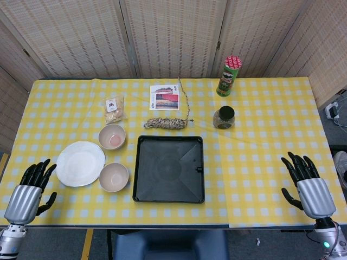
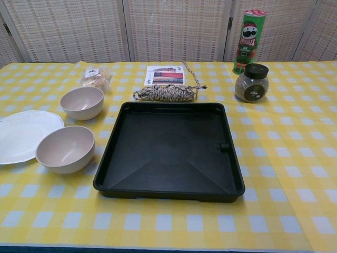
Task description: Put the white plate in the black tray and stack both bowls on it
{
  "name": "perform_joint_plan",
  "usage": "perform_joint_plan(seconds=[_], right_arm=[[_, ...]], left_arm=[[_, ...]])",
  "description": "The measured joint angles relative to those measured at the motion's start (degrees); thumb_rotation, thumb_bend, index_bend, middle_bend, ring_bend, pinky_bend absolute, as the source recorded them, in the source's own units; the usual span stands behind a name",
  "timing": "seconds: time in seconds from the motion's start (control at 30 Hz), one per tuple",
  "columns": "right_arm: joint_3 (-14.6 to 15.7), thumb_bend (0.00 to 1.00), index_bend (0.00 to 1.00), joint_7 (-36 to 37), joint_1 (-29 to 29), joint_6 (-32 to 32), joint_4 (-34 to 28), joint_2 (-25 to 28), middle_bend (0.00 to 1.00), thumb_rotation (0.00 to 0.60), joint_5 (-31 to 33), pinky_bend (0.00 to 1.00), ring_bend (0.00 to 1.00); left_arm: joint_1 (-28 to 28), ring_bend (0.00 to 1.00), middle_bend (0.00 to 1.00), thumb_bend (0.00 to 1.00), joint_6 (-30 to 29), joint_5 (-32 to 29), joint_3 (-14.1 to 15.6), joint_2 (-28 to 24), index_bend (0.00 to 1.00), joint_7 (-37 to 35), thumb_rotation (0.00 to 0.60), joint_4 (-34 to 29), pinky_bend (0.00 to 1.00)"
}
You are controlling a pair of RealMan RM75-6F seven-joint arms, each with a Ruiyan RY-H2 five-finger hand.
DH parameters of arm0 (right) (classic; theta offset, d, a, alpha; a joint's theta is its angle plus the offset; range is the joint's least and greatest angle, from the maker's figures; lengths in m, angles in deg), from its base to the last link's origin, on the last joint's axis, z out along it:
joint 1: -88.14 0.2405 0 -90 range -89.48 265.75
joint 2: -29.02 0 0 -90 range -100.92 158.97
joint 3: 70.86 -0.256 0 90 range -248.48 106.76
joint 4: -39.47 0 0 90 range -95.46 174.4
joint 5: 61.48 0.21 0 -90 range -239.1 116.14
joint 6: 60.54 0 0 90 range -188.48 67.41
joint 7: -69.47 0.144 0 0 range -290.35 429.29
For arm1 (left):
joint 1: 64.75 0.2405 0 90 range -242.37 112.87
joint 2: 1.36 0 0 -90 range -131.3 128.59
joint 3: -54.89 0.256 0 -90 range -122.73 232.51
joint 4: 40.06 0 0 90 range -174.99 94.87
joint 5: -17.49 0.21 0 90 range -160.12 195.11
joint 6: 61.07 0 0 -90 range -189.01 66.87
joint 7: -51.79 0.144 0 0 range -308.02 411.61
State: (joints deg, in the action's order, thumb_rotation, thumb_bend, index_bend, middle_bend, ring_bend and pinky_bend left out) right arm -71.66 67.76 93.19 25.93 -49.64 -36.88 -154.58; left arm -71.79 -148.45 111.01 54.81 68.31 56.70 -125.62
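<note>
Surface: we found a table under a yellow-and-white checked cloth.
Tray: the square black plastic tray lay empty near the middle of the front edge.
Plate: the round white plate sat flat toward the front-left corner, well apart from the tray.
Bowls: we saw two beige round bowls, the far bowl and the near bowl, between plate and tray; each nearly touched the plate's rim.
Left hand: the left hand hovered at the front-left corner, fingers spread, holding nothing.
Right hand: the right hand hovered at the front-right corner, fingers likewise spread and empty.
Step in hand: we judged that nothing was yet placed; the plate came first.
Advice: we would reach with the left hand, catch the plate's outer rim away from the bowls, lift it clear over the near bowl, and set it level on the tray floor.
</note>
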Motion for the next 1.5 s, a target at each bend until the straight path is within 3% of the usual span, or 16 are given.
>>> perform_joint_plan(seconds=[0.23,0.37,0.57,0.67,0.73,0.83,1.07,1.23,1.5], right_arm=[[0.4,0.37,0.0,0.42,-0.3,0.65,-0.03,0.43,0.0,0.6,-0.76,0.0,0.0],[1.34,0.37,0.0,0.69,-1.0,2.41,0.05,0.59,0.0,0.6,-3.1,0.0,0.0],[3.05,0.37,0.0,-0.71,-1.87,4.6,0.18,0.03,0.0,0.6,-7.34,0.0,0.0],[3.59,0.37,0.0,-1.95,-1.87,4.42,0.21,-0.55,0.0,0.6,-8.27,0.0,0.0],[3.93,0.37,0.0,-2.23,-1.62,3.52,0.1,-0.82,0.0,0.6,-8.54,0.0,0.0],[4.51,0.37,0.0,-2.96,-1.11,2.1,-0.18,-1.15,0.0,0.6,-9.37,0.0,0.0],[5.67,0.37,0.0,-3.38,-1.6,4.64,-0.82,-1.06,0.0,0.6,-12.78,0.0,0.0],[6.86,0.37,0.0,-3.06,-2.16,6.28,-0.81,-0.52,0.0,0.6,-15.59,0.0,0.0],[8.21,0.37,0.0,-2.93,-2.5,7.03,-0.76,0.21,0.0,0.6,-18.02,0.0,0.0]], left_arm=[[-0.43,0.01,0.02,0.44,0.62,0.62,0.33,0.44,0.04,0.8,0.6,-0.24,0.11],[-0.69,0.06,0.13,0.44,1.04,2.23,1.34,0.79,0.03,1.02,0.6,-0.71,0.15],[-0.75,0.5,0.64,0.39,-0.72,6.02,2.46,2.49,0.15,0.73,0.6,1.0,0.65],[-0.84,0.73,0.88,0.36,-0.82,6.96,3.0,3.74,0.21,0.53,0.6,2.99,0.84],[-0.79,0.84,0.97,0.36,-0.89,7.05,3.13,4.87,0.27,0.88,0.6,4.09,0.94],[-0.65,0.92,1.0,0.36,-1.66,7.64,3.29,6.37,0.36,1.11,0.6,5.4,1.0],[-0.08,0.96,1.0,0.35,-0.35,6.77,4.48,7.74,0.45,0.97,0.6,6.15,1.0],[0.82,0.97,1.0,0.2,0.18,6.0,5.07,9.56,0.47,4.24,0.6,6.45,1.0],[0.96,0.99,1.0,0.2,1.5,7.12,5.88,15.67,0.51,8.1,0.6,11.05,1.0]])
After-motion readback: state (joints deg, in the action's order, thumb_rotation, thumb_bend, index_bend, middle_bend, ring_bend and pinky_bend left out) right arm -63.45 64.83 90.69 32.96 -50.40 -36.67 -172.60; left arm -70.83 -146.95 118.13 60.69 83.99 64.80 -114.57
